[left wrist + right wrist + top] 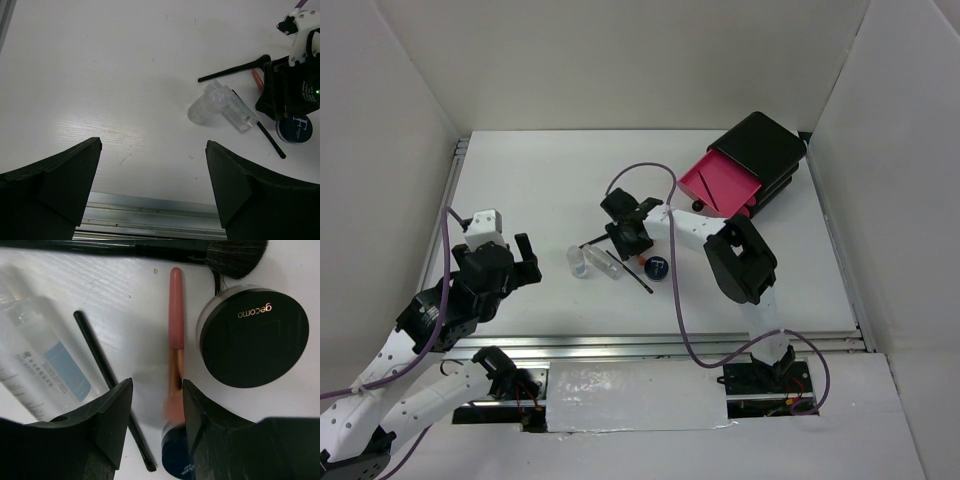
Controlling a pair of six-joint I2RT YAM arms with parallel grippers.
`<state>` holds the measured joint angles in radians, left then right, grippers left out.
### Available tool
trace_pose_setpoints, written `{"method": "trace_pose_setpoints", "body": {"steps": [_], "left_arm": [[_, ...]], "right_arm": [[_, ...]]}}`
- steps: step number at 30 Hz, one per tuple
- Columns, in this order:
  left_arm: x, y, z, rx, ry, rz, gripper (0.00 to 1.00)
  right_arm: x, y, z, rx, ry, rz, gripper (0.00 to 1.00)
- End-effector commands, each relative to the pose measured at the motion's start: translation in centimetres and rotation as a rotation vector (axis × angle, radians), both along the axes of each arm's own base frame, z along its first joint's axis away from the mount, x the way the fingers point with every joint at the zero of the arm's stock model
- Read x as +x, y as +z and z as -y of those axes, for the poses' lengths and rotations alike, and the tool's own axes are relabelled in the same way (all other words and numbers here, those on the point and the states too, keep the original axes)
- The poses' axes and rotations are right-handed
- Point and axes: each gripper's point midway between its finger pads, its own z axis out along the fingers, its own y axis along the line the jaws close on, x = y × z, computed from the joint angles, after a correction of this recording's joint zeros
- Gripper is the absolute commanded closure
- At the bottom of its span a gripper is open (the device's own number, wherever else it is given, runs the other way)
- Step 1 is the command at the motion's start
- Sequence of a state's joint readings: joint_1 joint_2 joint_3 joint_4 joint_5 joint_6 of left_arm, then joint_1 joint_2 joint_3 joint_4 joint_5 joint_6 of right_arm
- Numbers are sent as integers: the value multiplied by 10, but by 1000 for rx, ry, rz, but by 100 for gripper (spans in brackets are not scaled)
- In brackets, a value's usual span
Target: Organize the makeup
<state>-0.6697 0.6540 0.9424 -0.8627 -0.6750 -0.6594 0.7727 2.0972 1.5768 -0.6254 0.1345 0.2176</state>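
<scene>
1. The left claw (153, 146) hangs released. Its fingers are spread wide above a bare stretch of the tabletop (540, 180) at the front left, with nothing between them.
2. The right claw (156, 390) sits low over the cluster of makeup in the middle of the tabletop. Its jaws are about half parted and it is grasping nothing.
3. Between those jaws lies the pink-and-orange stick (175, 325), flat on the tabletop and in line with the fingers.
4. One finger stands clearly apart from the stick. The other finger (200, 410) is right against its side, but the stick's near end is blurred, so I cannot tell whether they touch.
5. The black round compact (252, 335) lies lid up, with gold lettering, just beside the stick.
6. The dark-blue round compact (656, 268) lies at the stick's near end, partly hidden under the right claw in the wrist view.
7. The thin black pencil (107, 385) lies slanted on the stick's other side, and its near part runs under a finger.
8. Beyond the pencil, the clear tube (35, 355) with a pale blue label lies on its side.
9. The clear vial (202, 109) stands beside that tube, on the side toward the left arm.
10. The long black brush (150, 246) lies crosswise past the stick's far tip, with its bristles near the black compact.
11. The black box (770, 150) stands at the far right, well apart from the cluster, with one pink drawer (720, 185) pulled out.
</scene>
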Motion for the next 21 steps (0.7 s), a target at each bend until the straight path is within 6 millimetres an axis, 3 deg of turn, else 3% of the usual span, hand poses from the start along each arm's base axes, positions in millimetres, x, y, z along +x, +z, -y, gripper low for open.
{"method": "trace_pose_setpoints", "body": {"steps": [1,4,7,8,11,15,18,21], "left_arm": [[3,13,3,-30,-6,39,0],[3,13,4,-32,-10,41,1],[3,13,4,-33,-10,42,1],[3,13,4,-32,-10,42,1],[3,13,4,-34,-10,43,1],[2,14,4,-36,-12,46,1],[2,13,5,-34,-14,42,1],[3,14,5,-35,-14,43,1]], "right_arm": [[1,-9,-1,18,-12,-13,48],[1,-12,-2,18,-10,-22,48],[0,-13,-3,25,-4,-33,55],[0,-13,-4,26,0,-37,67],[-2,-13,-5,33,8,-46,82],[1,-5,-6,48,4,-20,90],[7,16,-7,65,2,26,92],[13,63,-8,118,8,111,92]]}}
